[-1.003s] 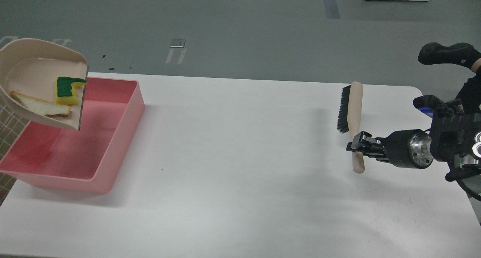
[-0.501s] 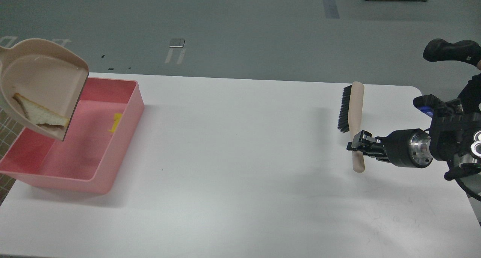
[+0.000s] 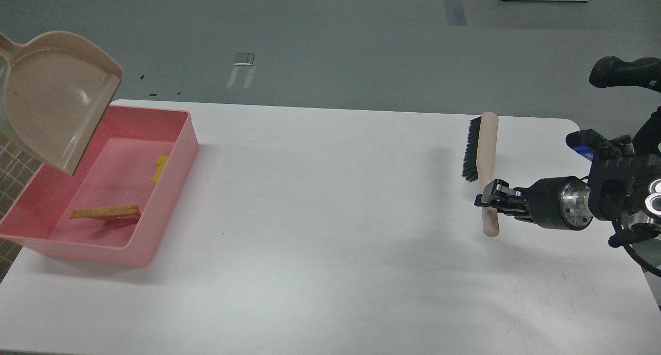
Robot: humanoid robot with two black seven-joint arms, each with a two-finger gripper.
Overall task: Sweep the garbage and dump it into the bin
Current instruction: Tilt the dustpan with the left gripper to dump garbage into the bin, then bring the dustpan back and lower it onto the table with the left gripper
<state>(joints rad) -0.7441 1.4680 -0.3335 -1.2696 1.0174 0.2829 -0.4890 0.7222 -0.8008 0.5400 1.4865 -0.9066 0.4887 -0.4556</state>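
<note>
The pink bin (image 3: 170,153) stands at the table's left end. Inside it lie the yellow sponge piece (image 3: 159,167), against the right wall, and the bread slice (image 3: 106,212), seen edge-on near the front. The beige dustpan (image 3: 57,96) hangs tilted and empty above the bin's left side; its handle runs off the left edge, and my left gripper is out of view. My right gripper (image 3: 488,200) is shut on the handle of a beige brush with black bristles (image 3: 483,153), held at the table's right side.
The white table (image 3: 330,231) has a rounded corner at the far right. Grey floor with markings lies beyond its far edge. A black object (image 3: 625,72) sticks out at the right edge, above my right arm.
The sponge fell from the dustpan into the bin, then the bread slice followed. The dustpan tipped steeper and rose slightly. The right gripper and brush barely moved.
</note>
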